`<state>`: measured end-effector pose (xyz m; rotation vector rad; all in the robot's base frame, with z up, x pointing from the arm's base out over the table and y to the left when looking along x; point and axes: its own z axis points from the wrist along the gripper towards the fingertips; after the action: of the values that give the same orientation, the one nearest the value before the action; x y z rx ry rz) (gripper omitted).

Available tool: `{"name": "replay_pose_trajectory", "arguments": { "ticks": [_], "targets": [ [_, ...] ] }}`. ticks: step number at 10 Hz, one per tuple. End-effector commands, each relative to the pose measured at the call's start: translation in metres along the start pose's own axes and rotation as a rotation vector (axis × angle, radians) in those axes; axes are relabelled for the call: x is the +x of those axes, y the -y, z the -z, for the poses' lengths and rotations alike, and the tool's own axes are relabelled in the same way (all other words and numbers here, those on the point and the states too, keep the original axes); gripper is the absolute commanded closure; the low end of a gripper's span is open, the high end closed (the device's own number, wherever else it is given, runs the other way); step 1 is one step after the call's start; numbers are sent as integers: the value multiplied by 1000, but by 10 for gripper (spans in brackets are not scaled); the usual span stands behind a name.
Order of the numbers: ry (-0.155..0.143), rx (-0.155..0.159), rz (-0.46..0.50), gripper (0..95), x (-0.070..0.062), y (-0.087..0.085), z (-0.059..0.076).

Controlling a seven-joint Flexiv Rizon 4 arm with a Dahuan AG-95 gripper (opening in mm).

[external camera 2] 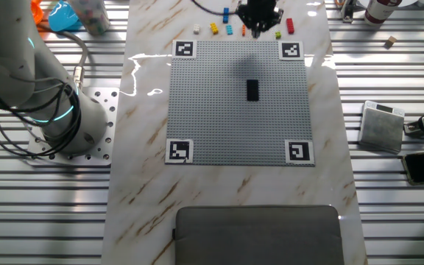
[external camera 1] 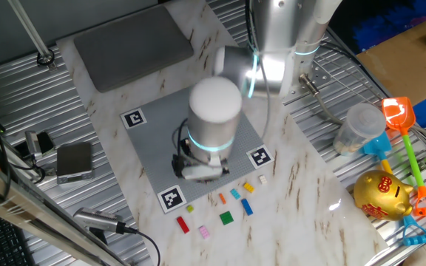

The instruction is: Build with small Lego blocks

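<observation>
From my seat, the gripper [external camera 2: 257,29] hangs at the far edge of the plate [external camera 2: 219,110], just over the row of loose blocks. In the other fixed view I see only a dark body tapering to a point there, and in the one fixed view the arm's wrist [external camera 1: 213,118] covers most of it, so I cannot tell how wide the fingers stand or whether anything sits between them.

Nearest to it are the loose blocks on the marble table [external camera 1: 302,192] just off the plate's edge. In the one fixed view I pick out a red block [external camera 1: 183,224], a pink one [external camera 1: 204,231], a green one [external camera 1: 226,217], an orange one [external camera 1: 222,198], a blue one [external camera 1: 247,207], a light blue one [external camera 1: 235,193], a yellow one [external camera 1: 248,187] and a whitish one [external camera 1: 262,178]. They lie in a loose band, apart from each other. From the other side, the same red block [external camera 2: 289,26] lies just right of the gripper, and a yellow block [external camera 2: 214,29] and a whitish one [external camera 2: 196,29] lie to its left.

One black block [external camera 2: 252,90] stands on the plate itself, in its far half, well apart from the gripper and from all four corner markers [external camera 2: 185,48].

Beyond the table, a toy spade [external camera 1: 401,122] and a gold piggy bank [external camera 1: 381,195] lie on the metal surface.
</observation>
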<state>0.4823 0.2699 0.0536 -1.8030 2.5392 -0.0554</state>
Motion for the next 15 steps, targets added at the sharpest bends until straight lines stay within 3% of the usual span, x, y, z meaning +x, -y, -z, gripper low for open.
{"name": "replay_pose_trajectory", "arguments": {
  "ticks": [1,5,12,15],
  "targets": [
    [3,1,-4,950,-8,-5,2],
    [-4,6,-9,950,-18,-10,4],
    [-8,6,-19,950,-18,-10,3],
    [2,3,45,950,-18,-10,3]
  ]
}}
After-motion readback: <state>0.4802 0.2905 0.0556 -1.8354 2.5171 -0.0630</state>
